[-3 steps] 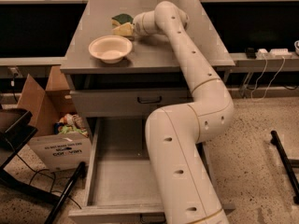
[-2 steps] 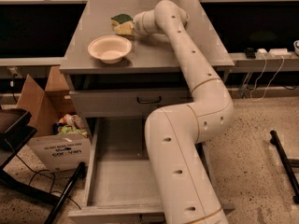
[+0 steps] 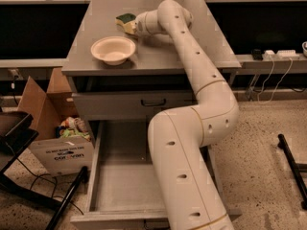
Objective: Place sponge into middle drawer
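The sponge [image 3: 125,18], pale yellow with a dark green layer, lies at the back of the grey cabinet top [image 3: 158,56]. My gripper [image 3: 133,26] is at the end of the white arm, right against the sponge's right side, with the wrist covering part of it. The middle drawer [image 3: 120,181] is pulled open low in front of the cabinet. Its broad grey floor shows, and my arm's lower link covers its right part.
A round cream bowl [image 3: 113,49] stands on the cabinet top in front of the sponge. A closed shallow drawer with a black handle [image 3: 153,102] sits above the open one. A cardboard box [image 3: 53,128] with items and a black chair [image 3: 14,133] stand at the left.
The gripper and the sponge have shifted very slightly toward the back of the cabinet top. The bowl and the drawers have not moved.
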Motion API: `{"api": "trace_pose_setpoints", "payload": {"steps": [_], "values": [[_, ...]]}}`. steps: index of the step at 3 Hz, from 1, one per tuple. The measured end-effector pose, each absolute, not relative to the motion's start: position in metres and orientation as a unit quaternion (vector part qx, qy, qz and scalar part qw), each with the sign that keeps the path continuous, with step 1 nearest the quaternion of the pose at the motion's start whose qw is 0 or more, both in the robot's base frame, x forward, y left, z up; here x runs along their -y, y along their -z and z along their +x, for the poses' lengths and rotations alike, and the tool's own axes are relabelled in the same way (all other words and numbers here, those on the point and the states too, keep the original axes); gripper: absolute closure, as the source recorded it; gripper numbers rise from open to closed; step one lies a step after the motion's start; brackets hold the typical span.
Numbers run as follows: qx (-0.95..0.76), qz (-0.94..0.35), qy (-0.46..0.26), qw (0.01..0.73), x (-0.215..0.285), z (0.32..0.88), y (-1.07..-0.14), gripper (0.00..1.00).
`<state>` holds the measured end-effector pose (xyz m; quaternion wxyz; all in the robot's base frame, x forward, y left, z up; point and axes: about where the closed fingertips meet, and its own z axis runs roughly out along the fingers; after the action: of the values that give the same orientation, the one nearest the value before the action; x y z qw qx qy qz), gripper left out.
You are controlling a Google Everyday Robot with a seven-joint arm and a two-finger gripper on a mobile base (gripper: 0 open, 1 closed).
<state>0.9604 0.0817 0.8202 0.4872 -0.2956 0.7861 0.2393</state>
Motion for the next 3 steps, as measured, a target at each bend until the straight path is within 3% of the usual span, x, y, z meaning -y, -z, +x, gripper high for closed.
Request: {"api": "trace_pose_setpoints", "payload": {"steps": [2,3], "values": [[-0.794,-0.299,-0.221,0.482,-0.056,0.954,-0.835,1.0],[-0.805,-0.313,-0.189,0.467,0.004,0.919,-0.895,1.0]]}}
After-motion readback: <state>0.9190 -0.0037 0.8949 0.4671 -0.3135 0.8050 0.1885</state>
